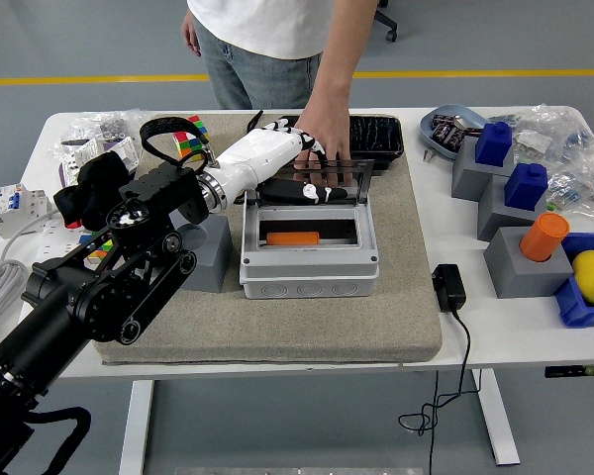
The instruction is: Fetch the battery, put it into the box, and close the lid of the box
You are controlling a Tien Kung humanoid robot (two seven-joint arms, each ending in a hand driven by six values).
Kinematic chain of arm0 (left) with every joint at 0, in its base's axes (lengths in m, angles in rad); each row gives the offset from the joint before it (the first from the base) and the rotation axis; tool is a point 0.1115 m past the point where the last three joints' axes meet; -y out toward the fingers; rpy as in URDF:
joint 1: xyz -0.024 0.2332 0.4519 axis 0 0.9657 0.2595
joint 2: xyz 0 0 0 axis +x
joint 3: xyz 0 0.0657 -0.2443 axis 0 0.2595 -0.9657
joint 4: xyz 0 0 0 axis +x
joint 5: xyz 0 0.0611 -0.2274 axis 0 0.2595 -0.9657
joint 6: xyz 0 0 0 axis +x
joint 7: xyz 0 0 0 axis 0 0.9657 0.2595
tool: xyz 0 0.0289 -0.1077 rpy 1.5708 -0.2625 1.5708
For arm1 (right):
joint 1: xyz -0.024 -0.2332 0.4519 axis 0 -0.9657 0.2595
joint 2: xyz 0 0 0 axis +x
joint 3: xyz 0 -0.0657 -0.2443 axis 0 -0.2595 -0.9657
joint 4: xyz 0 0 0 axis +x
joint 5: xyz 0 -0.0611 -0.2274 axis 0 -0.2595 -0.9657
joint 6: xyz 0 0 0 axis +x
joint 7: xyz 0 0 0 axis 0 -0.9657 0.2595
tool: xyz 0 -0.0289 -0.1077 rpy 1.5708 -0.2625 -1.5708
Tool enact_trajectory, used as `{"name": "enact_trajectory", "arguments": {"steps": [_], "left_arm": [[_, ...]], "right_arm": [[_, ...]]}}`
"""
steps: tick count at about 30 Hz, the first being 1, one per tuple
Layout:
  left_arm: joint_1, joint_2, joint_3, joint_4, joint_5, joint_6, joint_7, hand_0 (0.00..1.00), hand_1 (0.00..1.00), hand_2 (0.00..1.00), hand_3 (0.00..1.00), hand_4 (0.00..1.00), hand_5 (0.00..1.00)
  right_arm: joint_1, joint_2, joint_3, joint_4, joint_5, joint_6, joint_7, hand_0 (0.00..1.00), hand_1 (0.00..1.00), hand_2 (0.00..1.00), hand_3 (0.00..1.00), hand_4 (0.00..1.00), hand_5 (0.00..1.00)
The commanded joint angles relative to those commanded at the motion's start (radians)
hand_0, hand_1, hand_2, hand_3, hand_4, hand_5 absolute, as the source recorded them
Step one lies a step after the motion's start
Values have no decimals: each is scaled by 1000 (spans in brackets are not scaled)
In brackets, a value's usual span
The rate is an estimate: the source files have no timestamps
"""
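Head view, the only one: battery (293, 238), an orange bar, already lies inside the grey box (310, 247), which sits on a tan mat (277, 317) in the middle of the white table (520, 327). So fetching and placing look done; what is left is shutting the lid.

The clear lid (312, 184) stands partly raised at the box's far edge, tilted over the opening but not down on the rim. The left robot hand (295, 178), white with dark finger segments, reaches in from the left and lies along the lid's upper edge, fingers stretched out rather than wrapped around anything; it looks pressed against the lid, not gripping it. A person's hand (329, 148) comes down from the far side and rests behind the same lid, just beside the robot's fingers.

The right arm does not show.

By my judgement the closing step is under way and unfinished: the lid needs to swing forward and down until it seats on the box.
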State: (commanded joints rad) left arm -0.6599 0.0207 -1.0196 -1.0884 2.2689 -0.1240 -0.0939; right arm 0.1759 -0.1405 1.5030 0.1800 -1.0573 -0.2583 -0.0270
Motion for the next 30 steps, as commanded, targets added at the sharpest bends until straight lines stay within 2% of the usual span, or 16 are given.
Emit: {"name": "enact_trajectory", "arguments": {"steps": [9, 15, 25, 30], "left_arm": [[3, 30, 74, -42, 0, 4, -4, 998, 903, 776, 674, 998, 998], [2, 44, 130, -83, -34, 8, -5, 998, 898, 773, 671, 998, 998], [4, 59, 239, -91, -95, 3, -4, 998, 893, 770, 667, 998, 998], [11, 61, 245, -93, -106, 8, -10, 998, 883, 762, 662, 998, 998]], "right_arm": [[0, 0, 3, 0, 0, 0, 1, 870, 845, 811, 816, 998, 998], [1, -1, 6, 0, -2, 0, 1, 870, 846, 811, 816, 998, 998], [-1, -2, 5, 0, -1, -1, 1, 870, 845, 811, 817, 998, 998], [-3, -1, 6, 0, -2, -2, 1, 870, 846, 810, 818, 998, 998]]}}
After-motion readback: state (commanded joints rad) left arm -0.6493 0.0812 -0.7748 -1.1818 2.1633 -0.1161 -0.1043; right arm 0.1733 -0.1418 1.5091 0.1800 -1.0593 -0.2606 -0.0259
